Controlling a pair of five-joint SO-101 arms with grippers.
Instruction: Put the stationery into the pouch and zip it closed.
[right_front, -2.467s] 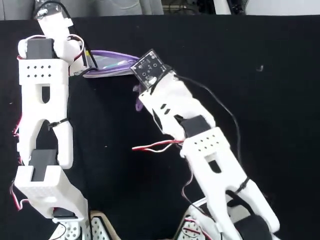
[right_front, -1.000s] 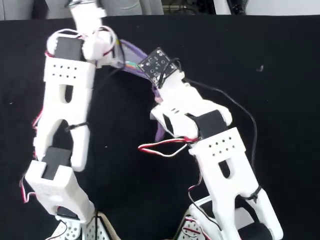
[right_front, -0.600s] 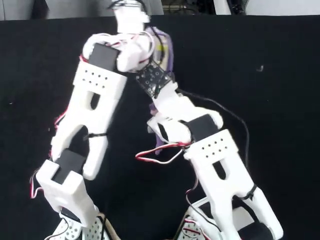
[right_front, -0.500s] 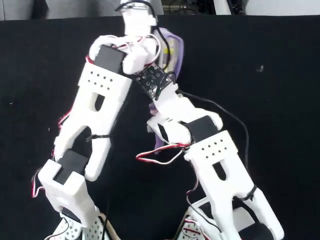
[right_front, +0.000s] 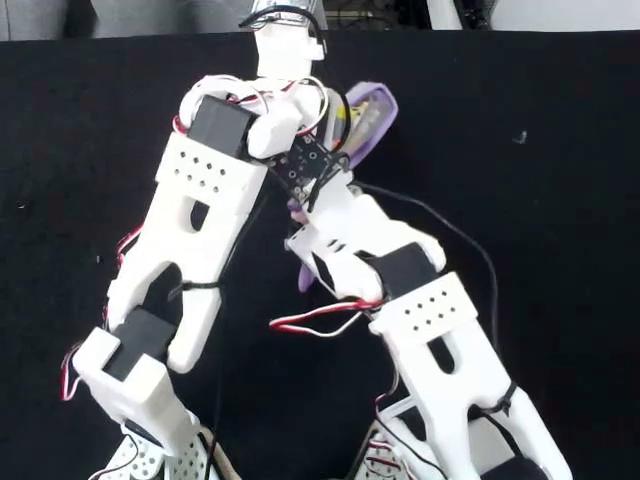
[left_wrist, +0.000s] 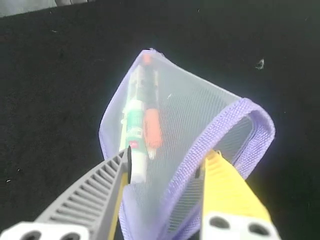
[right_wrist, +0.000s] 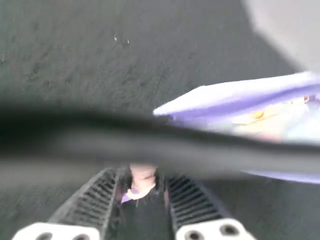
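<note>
Black table fills pretty much the whole high view. The left arm leans in from the lower left and the right arm from the lower right, and they meet at upper middle. The purple mesh pouch is up there, tilted, just right of the left wrist. The left gripper is part open around the pouch's purple rim, and you can see pens inside through the mesh. The right gripper is pinching a tiny zip tab.
</note>
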